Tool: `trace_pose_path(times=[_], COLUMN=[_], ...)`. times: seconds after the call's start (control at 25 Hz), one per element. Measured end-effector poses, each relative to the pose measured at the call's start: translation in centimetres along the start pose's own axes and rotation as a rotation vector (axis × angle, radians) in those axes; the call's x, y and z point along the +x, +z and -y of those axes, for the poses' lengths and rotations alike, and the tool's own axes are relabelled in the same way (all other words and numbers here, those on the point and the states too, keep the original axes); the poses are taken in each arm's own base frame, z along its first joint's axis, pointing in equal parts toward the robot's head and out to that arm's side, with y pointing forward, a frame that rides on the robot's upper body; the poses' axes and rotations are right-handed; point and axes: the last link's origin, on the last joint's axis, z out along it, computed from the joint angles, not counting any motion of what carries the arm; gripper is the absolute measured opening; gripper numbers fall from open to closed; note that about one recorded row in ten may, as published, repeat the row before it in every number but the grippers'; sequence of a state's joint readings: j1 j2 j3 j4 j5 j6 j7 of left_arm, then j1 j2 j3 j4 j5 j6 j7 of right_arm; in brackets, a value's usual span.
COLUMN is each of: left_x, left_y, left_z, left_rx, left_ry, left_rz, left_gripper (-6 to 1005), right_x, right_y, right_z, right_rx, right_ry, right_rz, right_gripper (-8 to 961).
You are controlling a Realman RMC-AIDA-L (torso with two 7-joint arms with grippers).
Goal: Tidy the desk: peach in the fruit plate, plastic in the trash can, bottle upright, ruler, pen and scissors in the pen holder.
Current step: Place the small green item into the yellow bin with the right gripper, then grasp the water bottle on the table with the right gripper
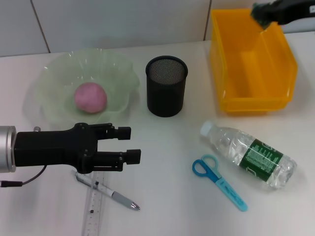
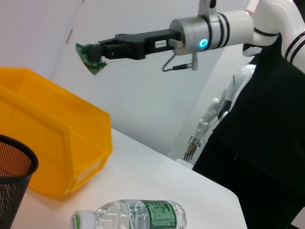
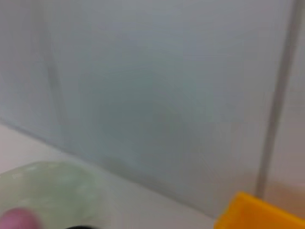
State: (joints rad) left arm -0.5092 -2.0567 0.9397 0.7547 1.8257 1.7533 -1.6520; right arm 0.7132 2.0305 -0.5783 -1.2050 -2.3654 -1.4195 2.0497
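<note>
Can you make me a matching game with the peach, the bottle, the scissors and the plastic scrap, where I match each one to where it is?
Things:
1. peach
2. bottle
3. scissors
4. plastic scrap

Places:
A. held in the right pincer above the yellow bin
B. lying on its side on the table
C. in the green plate
D. flat on the table, next to the bottle

Pairs: 1-C, 2-B, 3-D, 4-A

Pink peach [image 1: 90, 97], pale green plate [image 1: 59, 73], yellow bin [image 1: 253, 64], blue scissors [image 1: 218, 181], black mesh holder [image 1: 167, 86], seemingly green plastic [image 2: 91, 57].
</note>
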Motion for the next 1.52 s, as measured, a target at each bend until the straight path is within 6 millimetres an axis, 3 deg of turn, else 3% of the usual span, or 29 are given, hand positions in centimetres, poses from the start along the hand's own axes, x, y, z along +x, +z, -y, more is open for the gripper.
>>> trace_pose_path(times=[0.12,0.4,0.84,1.28,1.52], left_x=[0.0,0.0,0.1,0.1,0.1], left_y=[0.0,0.1,0.1,0.1,0.0], left_z=[0.0,0.0,0.0,-0.1,-0.1], left_rx=[0.000,-0.001,-0.003,-0.008,-0.010], left_ry=[0.001,0.002,0.006,0.006,0.005], left_rz=[-0.002,-0.002,-0.001,0.000,0.000], left_gripper=[785,785,786,786,786], right_x=[0.8,2.4,2.8,2.9,1.9], right_y=[0.2,2.4,2.9,3.0,2.4], right_z=[1.4,1.6,1.6,1.5,0.3], right_rx=[0.086,0.119,0.129,0.133,0.071], right_ry=[0.043,0.075,0.086,0.092,0.069], right_rz=[-0.042,-0.157,-0.156,-0.143,-0.135], right_gripper=[146,147,160,600,759])
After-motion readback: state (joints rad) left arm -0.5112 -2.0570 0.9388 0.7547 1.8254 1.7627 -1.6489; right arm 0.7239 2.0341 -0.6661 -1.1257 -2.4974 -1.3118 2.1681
